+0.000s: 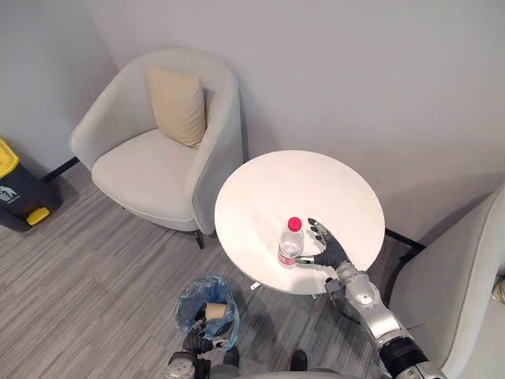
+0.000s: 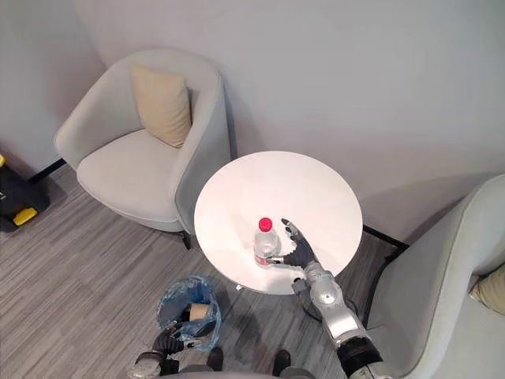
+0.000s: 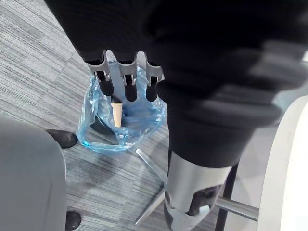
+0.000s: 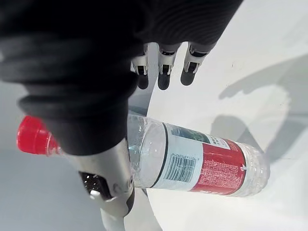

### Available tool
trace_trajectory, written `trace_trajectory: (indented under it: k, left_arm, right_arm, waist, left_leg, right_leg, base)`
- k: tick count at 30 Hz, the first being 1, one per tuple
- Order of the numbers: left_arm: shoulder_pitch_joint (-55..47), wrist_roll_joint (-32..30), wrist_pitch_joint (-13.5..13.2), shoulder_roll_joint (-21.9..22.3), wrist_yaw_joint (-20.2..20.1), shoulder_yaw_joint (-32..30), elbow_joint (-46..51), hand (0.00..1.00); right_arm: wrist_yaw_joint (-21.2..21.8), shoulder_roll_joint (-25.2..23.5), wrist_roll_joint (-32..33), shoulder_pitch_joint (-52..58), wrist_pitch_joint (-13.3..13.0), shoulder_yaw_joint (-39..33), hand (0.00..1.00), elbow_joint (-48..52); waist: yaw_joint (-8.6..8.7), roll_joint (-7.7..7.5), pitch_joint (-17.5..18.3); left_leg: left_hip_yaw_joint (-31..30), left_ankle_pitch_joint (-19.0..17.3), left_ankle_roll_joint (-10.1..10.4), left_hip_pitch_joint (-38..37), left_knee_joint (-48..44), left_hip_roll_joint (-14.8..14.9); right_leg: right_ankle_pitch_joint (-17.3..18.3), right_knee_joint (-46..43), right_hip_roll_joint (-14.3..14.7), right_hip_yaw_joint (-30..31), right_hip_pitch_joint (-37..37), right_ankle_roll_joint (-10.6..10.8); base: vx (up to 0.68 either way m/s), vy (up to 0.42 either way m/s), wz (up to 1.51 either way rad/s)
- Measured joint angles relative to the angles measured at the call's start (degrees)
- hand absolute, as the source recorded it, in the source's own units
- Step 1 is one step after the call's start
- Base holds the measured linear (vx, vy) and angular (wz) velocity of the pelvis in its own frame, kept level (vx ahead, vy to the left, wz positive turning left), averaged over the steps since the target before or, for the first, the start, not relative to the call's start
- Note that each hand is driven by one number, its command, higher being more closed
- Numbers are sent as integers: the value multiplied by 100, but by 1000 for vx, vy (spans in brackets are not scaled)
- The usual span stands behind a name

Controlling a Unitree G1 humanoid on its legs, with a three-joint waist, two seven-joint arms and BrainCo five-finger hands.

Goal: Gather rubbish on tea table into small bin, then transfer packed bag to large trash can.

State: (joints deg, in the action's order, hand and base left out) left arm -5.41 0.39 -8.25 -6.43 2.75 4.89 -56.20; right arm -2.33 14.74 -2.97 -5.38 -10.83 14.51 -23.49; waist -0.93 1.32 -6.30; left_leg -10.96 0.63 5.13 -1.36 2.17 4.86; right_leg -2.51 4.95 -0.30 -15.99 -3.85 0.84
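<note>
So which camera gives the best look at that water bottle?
The right wrist view: the bottle spans the picture from close, with red cap, label and clear body, partly behind the right hand. Both eye views show it small, upright on the round table beside that hand.

The right arm (image 1: 377, 314) is made of rounded silver-grey segments with a round joint disc and a black band. The right hand (image 1: 330, 251) and the left hand (image 3: 127, 77) have dark ribbed covers and silver fingers with dark tips.
</note>
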Motion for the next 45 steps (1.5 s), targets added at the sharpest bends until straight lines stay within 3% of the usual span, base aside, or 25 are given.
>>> trace_trajectory:
  k: [12, 23, 24, 26, 39, 45]
  left_arm:
    - [-11, 9, 0, 0, 14, 128, 82, 0]
    - [92, 178, -107, 19, 112, 195, 289, 0]
    - [100, 180, -107, 19, 114, 228, 289, 0]
    - [147, 180, -108, 29, 116, 240, 288, 0]
    - [203, 243, -110, 63, 233, 244, 417, 0]
    - [197, 239, -108, 64, 237, 240, 442, 0]
  right_arm:
    - [-70, -110, -106, -143, 12, 2, 0, -507]
    - [-237, -126, -29, -1038, 17, 135, 0, -788]
    - [-268, -155, 14, -1118, 15, 199, 100, -895]
    - [-297, -220, 18, -1178, 17, 209, 100, -953]
    - [-413, -421, 124, -1717, 109, 235, 100, -1128]
    - [-510, -304, 133, -1082, 60, 98, 100, 378]
  waist:
    - [-26, 0, -4]
    - [-202, 134, -434]
    - [-231, 136, -437]
    - [-312, 145, -442]
    - [-325, 180, -603]
    - [-312, 179, -603]
  left_leg:
    - [-31, 56, 31, 3, 92, 6]
    - [-159, 224, 50, 361, 93, 7]
    - [-159, 224, 50, 365, 95, 0]
    - [-158, 225, 49, 403, 97, -5]
    - [-271, 242, 56, 549, 103, -19]
    - [-182, 240, 57, 484, 126, 1]
  right_leg:
    - [-2, -2, -3, -68, 7, -26]
    - [74, -312, -49, -199, 429, -58]
    - [81, -321, -58, -200, 437, -48]
    - [108, -382, -73, -193, 513, -43]
    - [170, -431, -90, -310, 611, -43]
    - [170, -464, -83, -219, 611, -43]
  base:
    - [6, 5, 3]
    - [-42, 6, 6]
    - [0, 0, 0]
    - [0, 0, 0]
    - [9, 5, 5]
    - [-14, 12, -6]
